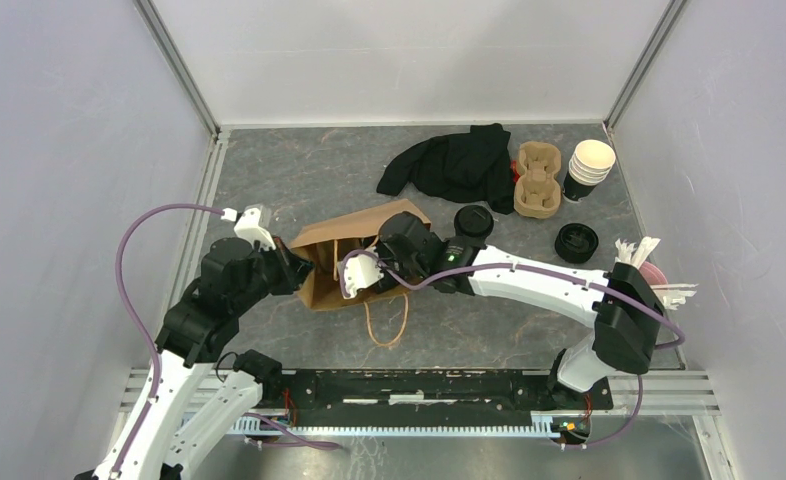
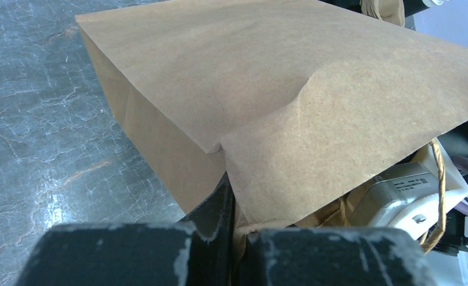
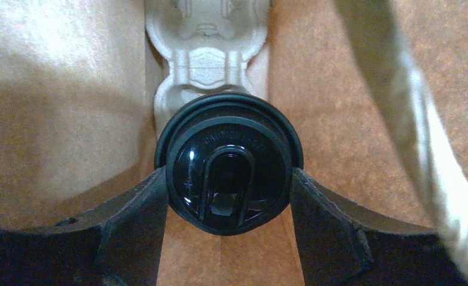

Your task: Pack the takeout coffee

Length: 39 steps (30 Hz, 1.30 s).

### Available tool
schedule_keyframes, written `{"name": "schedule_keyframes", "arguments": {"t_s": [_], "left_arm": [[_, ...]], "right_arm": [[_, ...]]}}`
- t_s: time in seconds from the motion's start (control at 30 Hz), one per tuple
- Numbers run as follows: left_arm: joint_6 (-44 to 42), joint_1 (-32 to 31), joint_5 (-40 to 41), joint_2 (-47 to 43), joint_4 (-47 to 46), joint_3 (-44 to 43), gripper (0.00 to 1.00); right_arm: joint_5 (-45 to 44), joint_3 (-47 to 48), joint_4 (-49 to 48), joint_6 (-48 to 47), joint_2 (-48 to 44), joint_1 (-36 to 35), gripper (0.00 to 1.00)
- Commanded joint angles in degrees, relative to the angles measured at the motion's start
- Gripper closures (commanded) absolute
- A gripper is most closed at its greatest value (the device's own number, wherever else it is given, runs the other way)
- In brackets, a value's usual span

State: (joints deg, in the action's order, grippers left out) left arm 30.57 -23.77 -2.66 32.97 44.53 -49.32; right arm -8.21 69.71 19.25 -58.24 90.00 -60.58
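Paper bag (image 2: 267, 77) lies sideways on desk (image 1: 299, 170), left gripper (image 2: 234, 217) jaws clenched on its rim. Inside it, right gripper (image 3: 228, 179) jaws grasp a lidded coffee cup (image 3: 228, 161) in front of a pulp carrier (image 3: 205, 53).

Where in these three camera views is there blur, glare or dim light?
Top external view: even light, sharp, soft shadows. Left wrist view: the paper bag is crisp, the left gripper is dark and blurred, the top right corner is washed out. Right wrist view: dim warm light inside the bag, a sheen on the lidded cup, the twine handle out of focus.
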Motion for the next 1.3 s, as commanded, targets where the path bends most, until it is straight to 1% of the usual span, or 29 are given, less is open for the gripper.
{"name": "schedule_keyframes", "arguments": {"t_s": [0.0,0.1,0.27,0.47,0.53,0.6,0.7,0.73,0.83,0.93,1.07,1.2,1.27], "left_arm": [[-2.3,-0.1,-2.4,0.2,0.3,-0.4,0.94],[-2.5,-0.2,-2.3,0.2,0.7,0.2,0.94],[-2.7,-0.2,-2.6,0.1,1.1,0.3,0.94],[-2.8,-0.2,-2.7,0.4,1.4,0.3,0.94],[-2.8,-0.2,-2.5,0.7,1.5,0.4,0.95],[-2.8,-0.2,-2.0,1.0,1.7,0.8,0.95],[-2.5,-0.2,-1.3,1.7,1.6,1.4,0.95],[-2.4,-0.2,-1.3,1.8,1.4,1.5,0.95],[-2.2,-0.2,-1.7,2.4,1.2,1.9,0.95],[-2.2,-0.2,-2.5,2.6,1.5,1.9,0.96],[-2.2,-0.2,-2.6,2.1,2.2,1.7,0.96],[-2.3,-0.1,-2.7,1.9,2.2,1.5,0.96],[-2.4,-0.2,-2.8,1.9,2.1,1.5,0.96]], "right_arm": [[-3.0,-1.5,-5.7,-1.2,0.3,0.4,1.0],[-3.2,-3.0,-7.7,-0.8,-0.1,0.8,1.0],[-0.8,-4.5,-9.2,0.0,0.0,1.1,1.0],[0.6,-2.7,-8.7,-0.6,1.6,1.3,1.0],[2.2,-0.5,-6.0,-1.0,2.2,1.4,1.0],[3.8,3.4,-0.9,-1.2,3.8,1.4,1.0],[2.7,8.6,5.6,0.1,5.7,0.7,1.0],[1.9,9.6,6.2,1.0,5.8,0.6,1.0],[0.1,9.3,5.1,3.7,5.1,0.1,1.0],[-1.8,7.9,2.8,4.3,4.8,-0.6,1.0],[-3.8,7.8,0.6,3.1,5.5,-1.4,1.0],[-7.4,5.6,-4.4,1.2,5.6,-1.4,1.0],[-7.5,3.0,-8.2,0.7,4.8,-1.2,1.0]]}}
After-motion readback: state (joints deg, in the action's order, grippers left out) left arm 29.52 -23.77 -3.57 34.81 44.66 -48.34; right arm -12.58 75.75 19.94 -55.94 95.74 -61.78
